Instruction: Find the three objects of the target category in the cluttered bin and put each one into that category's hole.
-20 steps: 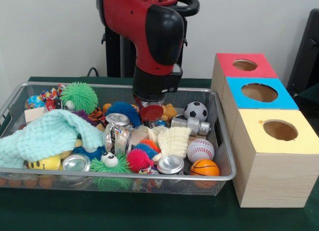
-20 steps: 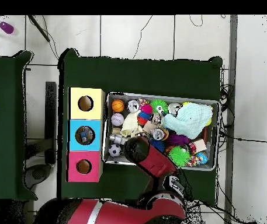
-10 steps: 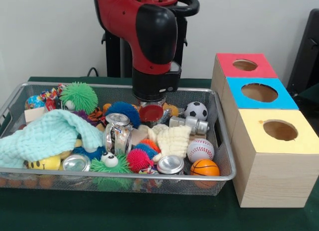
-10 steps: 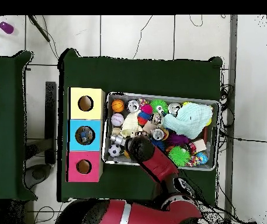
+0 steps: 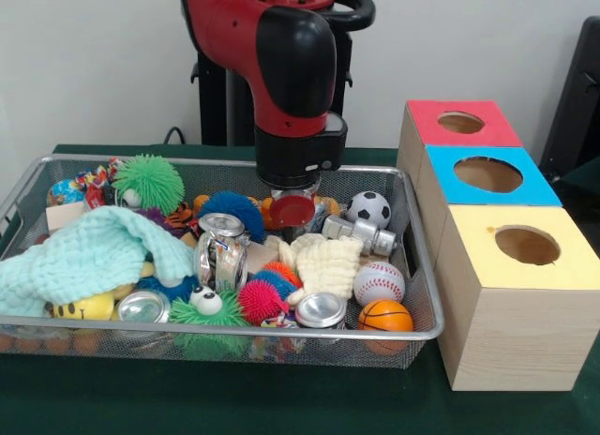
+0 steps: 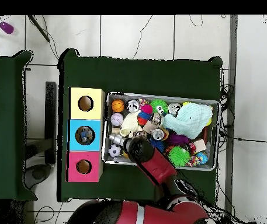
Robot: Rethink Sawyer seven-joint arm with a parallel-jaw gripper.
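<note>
The wire bin (image 5: 424, 294) holds a heap of toys. At its right end lie a soccer ball (image 5: 368, 208), a baseball (image 5: 378, 283) and a basketball (image 5: 385, 316). Shiny cans show among the toys: one upright (image 5: 222, 250), one lying (image 5: 361, 233), and lids (image 5: 321, 310) (image 5: 143, 307) at the front. My gripper (image 5: 292, 210) hangs low over the bin's back middle, just left of the soccer ball, with a red round part at its tip. From overhead the arm's head (image 6: 139, 149) covers the gripper. Three boxes with holes stand beside the bin: red (image 5: 459, 124), blue (image 5: 487, 175), yellow (image 5: 525, 247).
A mint cloth (image 5: 94, 252) covers the bin's left part and a cream cloth (image 5: 323, 263) lies in the middle. Spiky toys sit around: green (image 5: 149, 182), blue (image 5: 232, 210), pink (image 5: 262, 299). From overhead the bin (image 6: 216, 105) lies right of the boxes (image 6: 85, 135).
In the front view the arm has shifted a little to the right, closer to the soccer ball. The silver object by the soccer ball has shifted and turned slightly; most other objects in the bin look unmoved.
</note>
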